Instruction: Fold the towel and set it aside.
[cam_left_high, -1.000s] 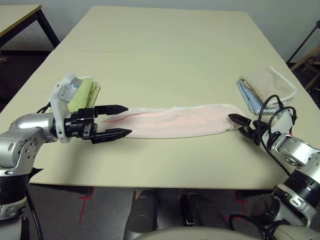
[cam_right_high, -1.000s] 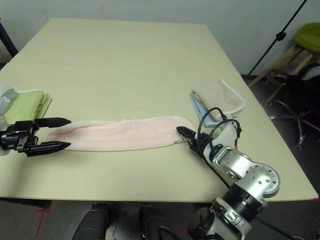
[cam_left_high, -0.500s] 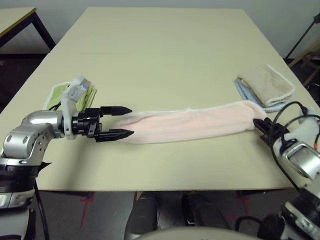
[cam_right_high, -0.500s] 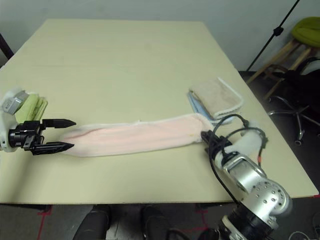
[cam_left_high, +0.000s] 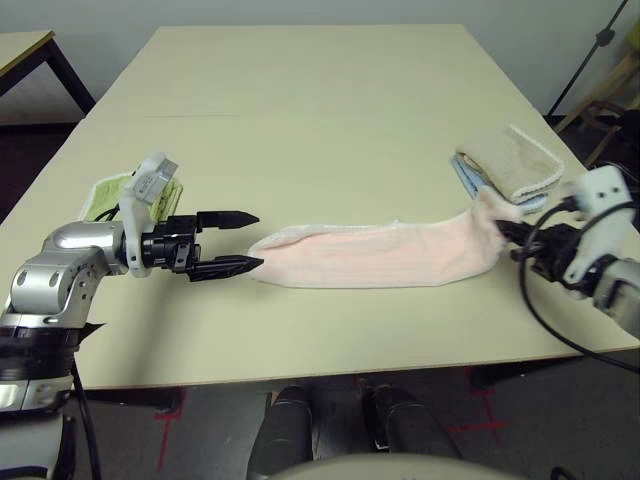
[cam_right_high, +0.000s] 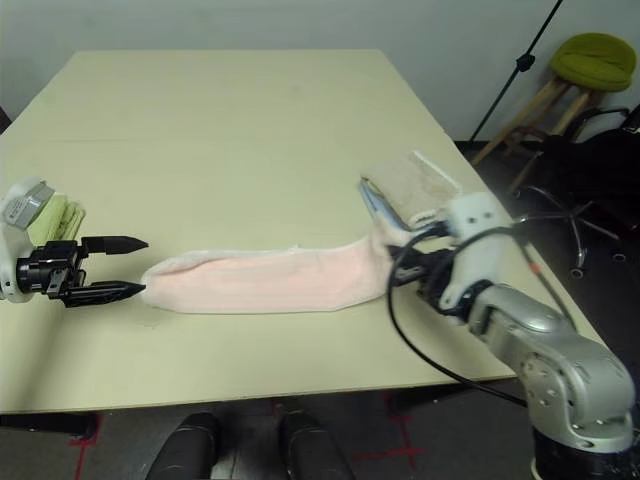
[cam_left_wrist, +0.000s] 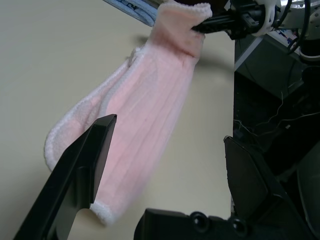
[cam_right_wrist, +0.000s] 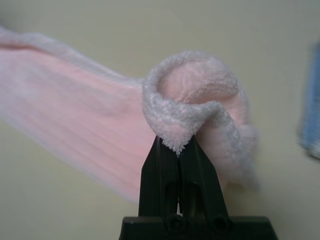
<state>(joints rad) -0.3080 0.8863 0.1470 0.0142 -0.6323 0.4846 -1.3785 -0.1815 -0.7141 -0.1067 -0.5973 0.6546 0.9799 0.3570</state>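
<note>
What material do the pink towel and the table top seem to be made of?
The towel looks like soft terry cloth: fluffy looped pile, limp drape, pale piped edge. The table seems a smooth matte laminate or painted board, pale beige without visible grain; its core cannot be told.

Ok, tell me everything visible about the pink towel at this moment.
The pink towel is pale, fluffy terry with whitish piped edging, folded into a long narrow strip lying across the table. Its right end is lifted and bunched, pinched in the shut jaws of the right gripper, near the beige and blue towels. Its left end rests flat just ahead of the open left gripper, which does not touch it.
</note>
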